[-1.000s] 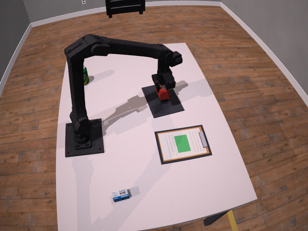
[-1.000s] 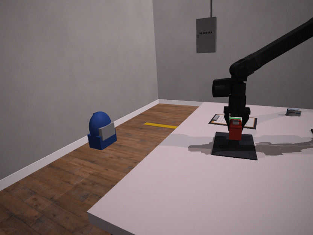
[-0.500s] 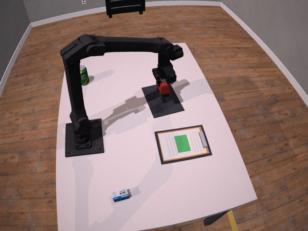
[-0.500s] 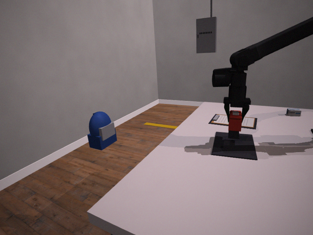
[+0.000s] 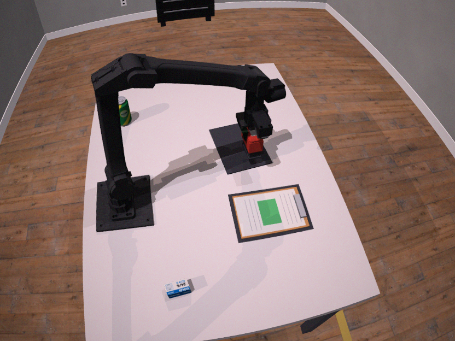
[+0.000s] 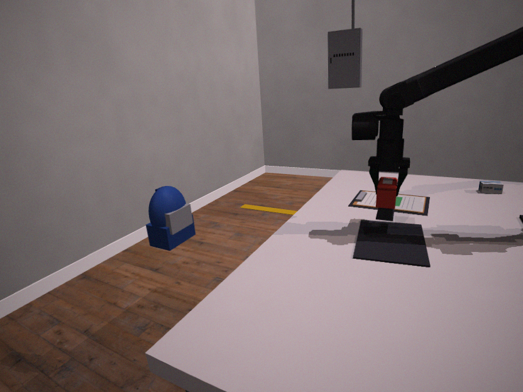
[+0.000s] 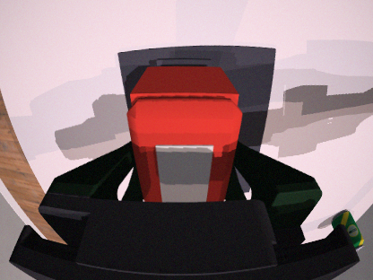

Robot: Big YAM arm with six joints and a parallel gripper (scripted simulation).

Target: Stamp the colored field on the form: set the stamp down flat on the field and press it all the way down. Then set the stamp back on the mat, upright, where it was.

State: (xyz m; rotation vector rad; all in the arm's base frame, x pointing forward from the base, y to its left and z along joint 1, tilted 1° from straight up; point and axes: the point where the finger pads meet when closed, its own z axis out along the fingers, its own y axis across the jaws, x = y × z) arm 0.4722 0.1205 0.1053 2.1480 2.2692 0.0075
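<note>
Overhead, we see our gripper [image 5: 252,141] closed partway on the red stamp [image 5: 254,143], its fingers clamped on the stamp's two sides. In the exterior view the stamp [image 6: 386,195] hangs upright in the air above the far end of the dark mat [image 6: 390,242], its black foot well clear of the mat's surface. The wrist view shows the stamp [image 7: 182,127] from above, with a grey panel on its top; we can read nothing on that panel.

Around it, the white table [image 5: 184,257] carries a few other things. The clipboard [image 5: 269,212] lies near the mat, on the side away from the wall, and holds the form with its green field [image 5: 269,211] in the middle and a grey clip [image 5: 300,205] at one end. Thin lines run down the form on both sides of the field; they are too small to read as writing. Nothing stands between the stamp and the field.

A green can [image 5: 124,111] stands just behind our arm's upright link, well apart from the mat; its label is not legible. A small blue and white box [image 5: 178,288] lies near the front edge, and its top appears to read "24/6". Our base plate [image 5: 146,220] sits at the table's left side.

Off the table, a blue domed object [image 6: 168,217] sits on the wood floor by the wall.
</note>
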